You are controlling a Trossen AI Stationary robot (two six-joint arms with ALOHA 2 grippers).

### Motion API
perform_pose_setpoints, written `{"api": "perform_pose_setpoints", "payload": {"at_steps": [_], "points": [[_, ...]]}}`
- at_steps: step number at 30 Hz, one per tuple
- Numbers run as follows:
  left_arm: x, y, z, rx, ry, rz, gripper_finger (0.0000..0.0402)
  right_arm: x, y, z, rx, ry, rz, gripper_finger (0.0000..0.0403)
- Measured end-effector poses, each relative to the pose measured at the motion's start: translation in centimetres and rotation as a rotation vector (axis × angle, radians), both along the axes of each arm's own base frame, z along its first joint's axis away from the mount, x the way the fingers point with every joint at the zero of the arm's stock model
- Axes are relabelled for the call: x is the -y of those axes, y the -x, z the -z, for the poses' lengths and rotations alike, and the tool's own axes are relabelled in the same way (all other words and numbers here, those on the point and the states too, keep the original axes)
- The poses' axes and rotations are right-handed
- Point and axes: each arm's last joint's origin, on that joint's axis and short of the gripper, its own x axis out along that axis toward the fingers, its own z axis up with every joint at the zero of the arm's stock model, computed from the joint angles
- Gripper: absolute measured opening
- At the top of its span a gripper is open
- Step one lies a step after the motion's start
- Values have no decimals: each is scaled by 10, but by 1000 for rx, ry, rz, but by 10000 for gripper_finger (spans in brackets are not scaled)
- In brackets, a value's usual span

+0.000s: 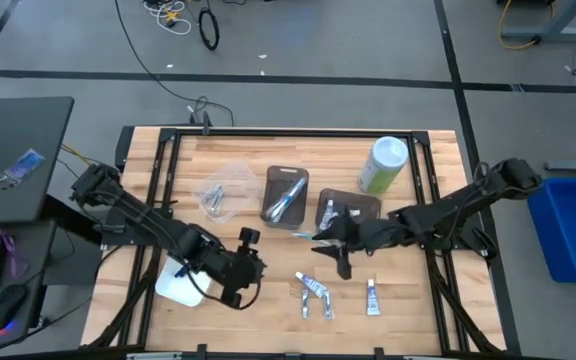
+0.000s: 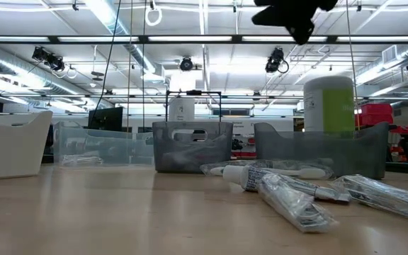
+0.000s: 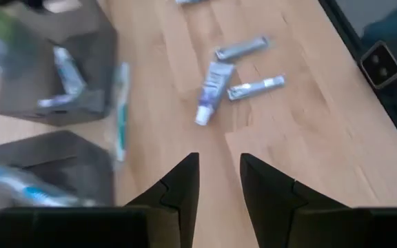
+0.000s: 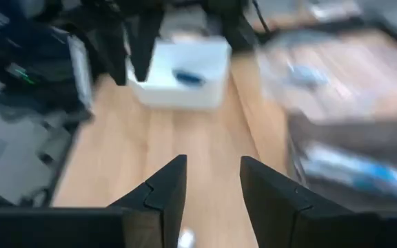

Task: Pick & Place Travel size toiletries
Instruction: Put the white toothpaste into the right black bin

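**Both claws hang empty over the table, little tubes wait below**

Nearest the front edge of the wooden table (image 1: 268,320), seen from above, lie the loose toiletries. A small pile of tubes (image 1: 313,292) sits at about 6 o'clock from the table's middle. One more single tube (image 1: 373,297) lies just beside them, toward 3 o'clock. In the low view these tubes (image 2: 289,198) lie flat on the wood, close to the camera.

At about 8 o'clock a white bin (image 1: 180,285) sits near the front left corner. A small blue thing (image 4: 187,76) lies inside it.

The left gripper (image 1: 236,270) hangs just beside the white bin, on its 3 o'clock side. Its fingers (image 3: 178,182) stand a little apart, and nothing is between them.

The right gripper (image 1: 330,240) hangs near the middle of the table, above the tubes. Its fingers (image 4: 164,189) are apart too, and they hold nothing.

A slim toothbrush (image 1: 302,236) lies on the wood just beside the right claw, toward 9 o'clock.

Farther back stand two dark bins. The middle dark bin (image 1: 286,195) holds light-blue things. The right dark bin (image 1: 348,210) holds small packs. At 10 o'clock a clear bin (image 1: 226,188) holds a few things.

Farthest back, at 1 o'clock, a tall green canister (image 1: 383,163) with a white lid stands up.
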Motion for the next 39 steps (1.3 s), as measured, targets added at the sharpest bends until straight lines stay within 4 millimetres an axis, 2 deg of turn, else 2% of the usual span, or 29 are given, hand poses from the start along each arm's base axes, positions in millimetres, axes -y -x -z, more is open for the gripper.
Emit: {"api": "perform_pose_setpoints", "payload": {"at_steps": [3,6,11,13,15,19,27,33,39], "points": [[-12,-3,19,-19,25,-26,114,-14,-2,-7,-129,-29,64,146],[-24,-5,36,-28,43,-93,114,-24,5,4,-330,-141,123,147],[-38,-6,59,-22,66,-155,114,-39,34,28,-775,-498,331,149],[-41,-8,64,8,96,-177,114,-47,47,35,-962,-571,399,149],[-40,-11,64,58,127,-182,114,-55,58,41,-1053,-591,507,150],[-38,-14,67,144,141,-134,114,-68,63,48,-1003,-606,656,149],[-37,-15,67,153,147,-73,114,-88,55,56,-826,-605,579,151],[-37,-15,67,156,147,-73,114,-89,55,68,-872,-545,619,152],[-37,-15,66,161,138,-67,114,-80,53,85,-968,-447,719,164]]}}
